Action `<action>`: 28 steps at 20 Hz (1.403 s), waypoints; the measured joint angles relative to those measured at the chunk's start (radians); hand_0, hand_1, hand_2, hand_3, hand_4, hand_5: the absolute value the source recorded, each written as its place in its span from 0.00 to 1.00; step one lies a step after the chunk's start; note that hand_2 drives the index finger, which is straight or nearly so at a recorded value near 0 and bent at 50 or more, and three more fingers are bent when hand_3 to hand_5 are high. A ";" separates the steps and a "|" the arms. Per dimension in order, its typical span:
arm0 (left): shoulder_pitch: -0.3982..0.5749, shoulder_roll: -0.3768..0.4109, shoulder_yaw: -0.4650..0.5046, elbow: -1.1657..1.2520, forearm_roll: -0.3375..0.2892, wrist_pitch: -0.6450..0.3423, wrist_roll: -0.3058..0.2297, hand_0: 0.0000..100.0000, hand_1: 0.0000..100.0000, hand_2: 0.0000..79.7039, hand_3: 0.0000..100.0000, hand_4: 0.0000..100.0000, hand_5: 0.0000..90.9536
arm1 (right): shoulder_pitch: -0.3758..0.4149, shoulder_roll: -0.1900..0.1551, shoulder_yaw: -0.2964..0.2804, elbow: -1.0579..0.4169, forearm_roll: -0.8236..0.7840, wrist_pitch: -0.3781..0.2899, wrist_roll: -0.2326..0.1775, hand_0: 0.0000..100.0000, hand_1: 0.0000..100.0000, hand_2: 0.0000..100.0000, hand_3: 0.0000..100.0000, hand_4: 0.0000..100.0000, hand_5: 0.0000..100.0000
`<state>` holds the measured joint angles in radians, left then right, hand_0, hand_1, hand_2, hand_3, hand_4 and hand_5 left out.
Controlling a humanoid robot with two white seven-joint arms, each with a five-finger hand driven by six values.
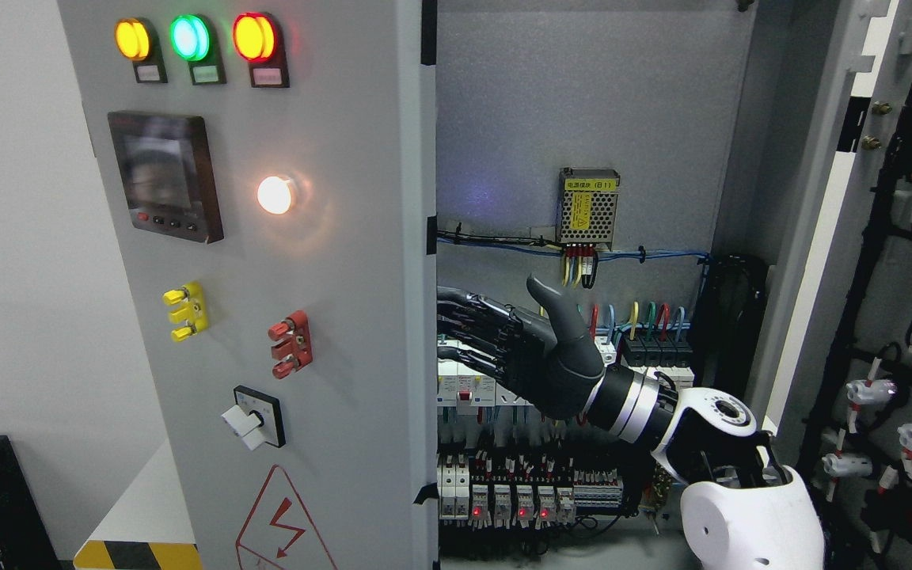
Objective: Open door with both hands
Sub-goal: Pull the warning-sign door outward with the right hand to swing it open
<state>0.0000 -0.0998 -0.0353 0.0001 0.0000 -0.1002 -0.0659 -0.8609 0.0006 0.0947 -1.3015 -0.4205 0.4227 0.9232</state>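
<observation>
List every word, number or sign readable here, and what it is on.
"(B1)", after unreadable characters: yellow label on the power supply.
Lightning-bolt triangle, no words: left door.
Tags under the indicator lamps: unreadable.
Display: unreadable.

From my seat, the left door (266,317) fills nine o'clock, its edge at centre. My right hand (519,348) comes in from four o'clock, its fingers (464,317) reaching toward that edge, in front of the breakers (503,491) inside the cabinet (583,119). The power supply (589,207) sits above the hand; the other door (899,317) stands at three o'clock.
</observation>
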 measured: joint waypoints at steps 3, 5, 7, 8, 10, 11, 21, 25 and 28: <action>0.000 0.000 0.000 0.000 0.000 0.003 0.000 0.00 0.00 0.00 0.00 0.00 0.00 | 0.057 -0.008 0.035 -0.050 -0.030 0.000 0.000 0.00 0.00 0.00 0.00 0.00 0.00; 0.000 0.000 0.000 0.000 0.000 0.004 0.000 0.00 0.00 0.00 0.00 0.00 0.00 | 0.106 -0.013 0.064 -0.089 -0.047 0.000 0.000 0.00 0.00 0.00 0.00 0.00 0.00; 0.000 0.000 0.000 0.000 0.000 0.006 0.000 0.00 0.00 0.00 0.00 0.00 0.00 | 0.154 -0.017 0.092 -0.127 -0.060 0.000 0.000 0.00 0.00 0.00 0.00 0.00 0.00; 0.000 0.000 0.000 0.000 0.000 0.006 0.000 0.00 0.00 0.00 0.00 0.00 0.00 | 0.178 -0.019 0.108 -0.148 -0.065 -0.001 -0.001 0.00 0.00 0.00 0.00 0.00 0.00; 0.000 0.000 0.000 0.000 0.000 0.006 0.000 0.00 0.00 0.00 0.00 0.00 0.00 | 0.225 -0.023 0.140 -0.187 -0.072 -0.001 -0.001 0.00 0.00 0.00 0.00 0.00 0.00; 0.000 0.000 0.000 0.000 0.000 0.007 0.000 0.00 0.00 0.00 0.00 0.00 0.00 | 0.244 -0.024 0.154 -0.205 -0.075 -0.002 -0.001 0.00 0.00 0.00 0.00 0.00 0.00; 0.000 0.000 0.000 0.000 0.000 0.007 0.000 0.00 0.00 0.00 0.00 0.00 0.00 | 0.344 -0.016 0.290 -0.327 -0.079 -0.004 -0.004 0.00 0.00 0.00 0.00 0.00 0.00; 0.000 0.000 0.000 0.000 0.000 0.007 0.000 0.00 0.00 0.00 0.00 0.00 0.00 | 0.343 -0.011 0.336 -0.348 -0.077 -0.005 -0.001 0.00 0.00 0.00 0.00 0.00 0.00; 0.000 0.000 0.000 0.000 0.000 0.007 0.000 0.00 0.00 0.00 0.00 0.00 0.00 | 0.328 0.002 0.369 -0.353 -0.075 -0.005 -0.007 0.00 0.00 0.00 0.00 0.00 0.00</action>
<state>0.0000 -0.0997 -0.0353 0.0000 0.0000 -0.0933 -0.0659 -0.5330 0.0026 0.4637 -1.6543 -0.4959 0.4178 0.9159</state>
